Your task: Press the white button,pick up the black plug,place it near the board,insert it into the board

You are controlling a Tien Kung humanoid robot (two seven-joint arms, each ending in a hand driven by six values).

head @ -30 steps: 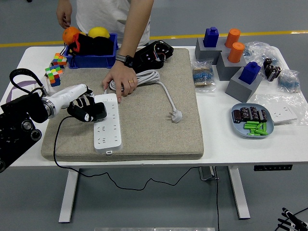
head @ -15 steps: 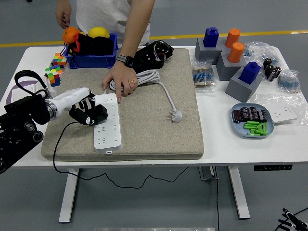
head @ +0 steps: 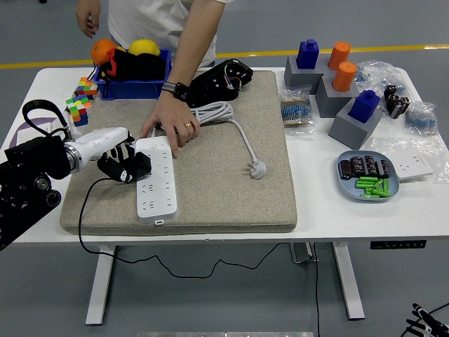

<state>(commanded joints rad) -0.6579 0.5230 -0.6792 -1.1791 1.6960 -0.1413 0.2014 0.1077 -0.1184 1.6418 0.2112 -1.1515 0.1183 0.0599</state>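
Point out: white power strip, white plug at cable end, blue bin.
white power strip (head: pixel 157 189), head view, middle of its top face
white plug (head: pixel 257 169), head view, plug body
blue bin (head: pixel 133 89), head view, front wall

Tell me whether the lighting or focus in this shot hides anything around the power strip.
Head view: even, soft light, no glare, everything sharp. The black left hand and black plug merge beside the white power strip, so the grip is hard to read; the person's hand casts only faint shadow.

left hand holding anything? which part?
Yes. The left hand grips the black plug by its body, cable trailing off below, just left of the white power strip.
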